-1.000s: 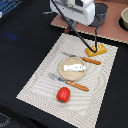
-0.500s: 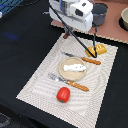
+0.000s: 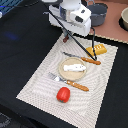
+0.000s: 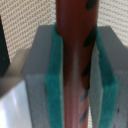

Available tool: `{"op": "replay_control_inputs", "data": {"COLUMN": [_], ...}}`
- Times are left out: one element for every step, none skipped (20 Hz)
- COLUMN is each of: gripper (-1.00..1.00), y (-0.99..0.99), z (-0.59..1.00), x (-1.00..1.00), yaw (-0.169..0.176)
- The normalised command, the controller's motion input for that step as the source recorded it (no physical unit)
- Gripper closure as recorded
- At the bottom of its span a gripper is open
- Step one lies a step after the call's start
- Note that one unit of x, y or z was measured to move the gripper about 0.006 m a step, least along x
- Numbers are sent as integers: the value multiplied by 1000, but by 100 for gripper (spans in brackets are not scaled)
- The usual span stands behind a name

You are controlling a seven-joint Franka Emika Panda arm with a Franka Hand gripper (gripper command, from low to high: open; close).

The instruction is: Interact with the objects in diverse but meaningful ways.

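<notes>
Grey gripper (image 4: 75, 95) with green foam pads (image 4: 54, 85) clamps the smooth dark reddish-brown sausage stick (image 4: 75, 50) above the ribbed beige placemat (image 3: 35, 82), beyond its round beige plate (image 3: 64, 73).

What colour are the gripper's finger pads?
Teal-green pads on grey fingers, clamped on the dark reddish-brown sausage stick; the wrist view shows it best.

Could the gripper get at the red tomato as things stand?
Probably not yet: the gripper is shut on the sausage stick. The tomato itself sits uncovered on the placemat, nothing over it.
</notes>
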Motion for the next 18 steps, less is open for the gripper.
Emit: {"op": "replay_control_inputs", "data": {"gripper": [100,100,100,100,100,100,100,100,100,100,100,100,100,100,100,100,100,-100], "y": [0,0,0,0,0,0,0,0,0,0,0,0,0,0,0,0,0,0], "z": [-191,-186,-160,-166,-177,-191,-211,-229,-249,-260,-266,-269,-260,-260,-243,-220,-194,-177], "x": [180,191,191,191,160,137,114,120,86,60,80,100,71,86,86,60,54,31], "yaw": [0,0,0,0,0,0,0,0,0,0,0,0,0,0,0,0,0,0]}}
